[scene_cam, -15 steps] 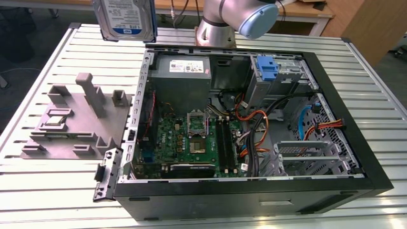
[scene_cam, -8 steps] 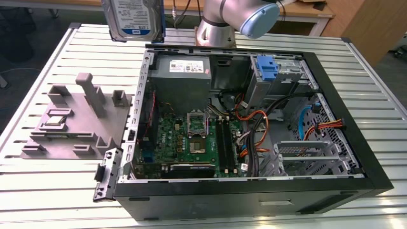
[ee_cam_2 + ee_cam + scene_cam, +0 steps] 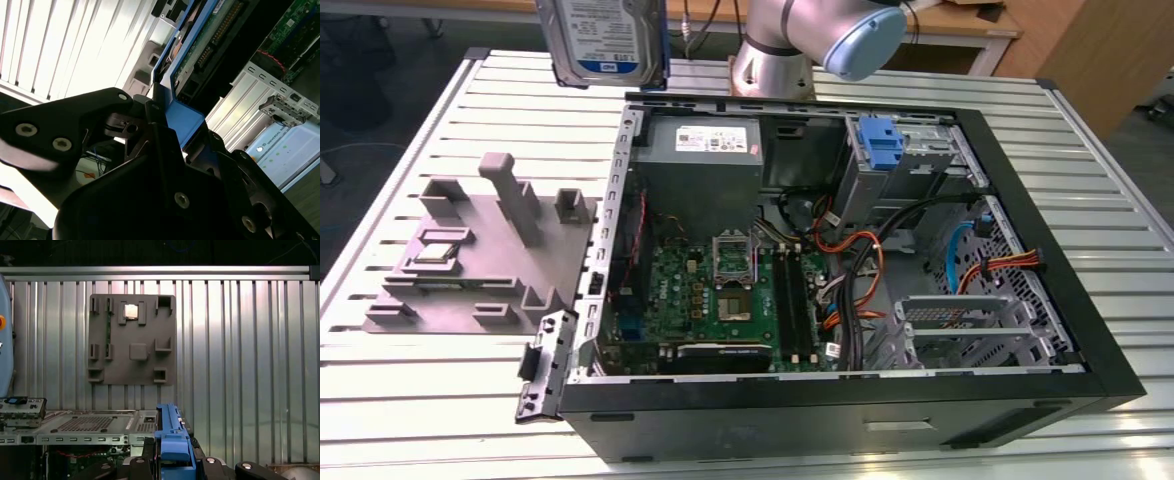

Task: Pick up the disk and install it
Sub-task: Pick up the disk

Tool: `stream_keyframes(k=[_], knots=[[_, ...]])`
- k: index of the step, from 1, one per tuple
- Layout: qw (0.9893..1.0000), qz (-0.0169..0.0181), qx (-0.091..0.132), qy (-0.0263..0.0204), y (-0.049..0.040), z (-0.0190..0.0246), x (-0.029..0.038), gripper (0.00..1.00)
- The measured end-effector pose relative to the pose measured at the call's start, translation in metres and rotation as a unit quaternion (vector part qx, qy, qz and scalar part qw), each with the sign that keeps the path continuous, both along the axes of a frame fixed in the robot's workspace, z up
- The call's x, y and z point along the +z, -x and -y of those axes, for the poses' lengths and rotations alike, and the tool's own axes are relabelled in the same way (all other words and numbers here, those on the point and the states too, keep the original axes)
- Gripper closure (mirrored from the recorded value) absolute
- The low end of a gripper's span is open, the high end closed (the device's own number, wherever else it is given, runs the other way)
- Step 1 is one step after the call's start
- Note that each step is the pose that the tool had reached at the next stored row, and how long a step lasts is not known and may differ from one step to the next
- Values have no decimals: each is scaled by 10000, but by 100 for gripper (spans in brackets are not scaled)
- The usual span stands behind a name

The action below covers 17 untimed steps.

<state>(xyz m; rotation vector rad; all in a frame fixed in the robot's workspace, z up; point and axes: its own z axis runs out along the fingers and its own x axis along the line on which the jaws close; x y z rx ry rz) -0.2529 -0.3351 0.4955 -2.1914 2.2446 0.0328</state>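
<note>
The disk [image 3: 603, 40] hangs upright above the slatted table's far edge, beyond the open computer case, its white-and-blue label facing the exterior camera. In the second wrist view my gripper [image 3: 182, 125] is shut on the disk's blue carrier bracket, and the disk's green circuit board [image 3: 202, 47] extends beyond the black fingers [image 3: 152, 117]. In the first wrist view the blue bracket [image 3: 171, 432] sits edge-on in my gripper [image 3: 172, 462], high over the table.
The open computer case [image 3: 1067, 330] lies on its side on the slatted metal table [image 3: 440, 400]. It holds a motherboard [image 3: 720, 290], a blue-handled caddy [image 3: 881, 145] and a metal drive cage [image 3: 967, 320]. A grey fixture [image 3: 480, 265] holding a small silver chip [image 3: 438, 250] lies beside the case.
</note>
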Motion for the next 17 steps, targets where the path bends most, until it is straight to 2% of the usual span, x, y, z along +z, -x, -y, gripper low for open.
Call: stream_keyframes(k=[17], knots=[[10000,0,0,0,-62,6,0,63]])
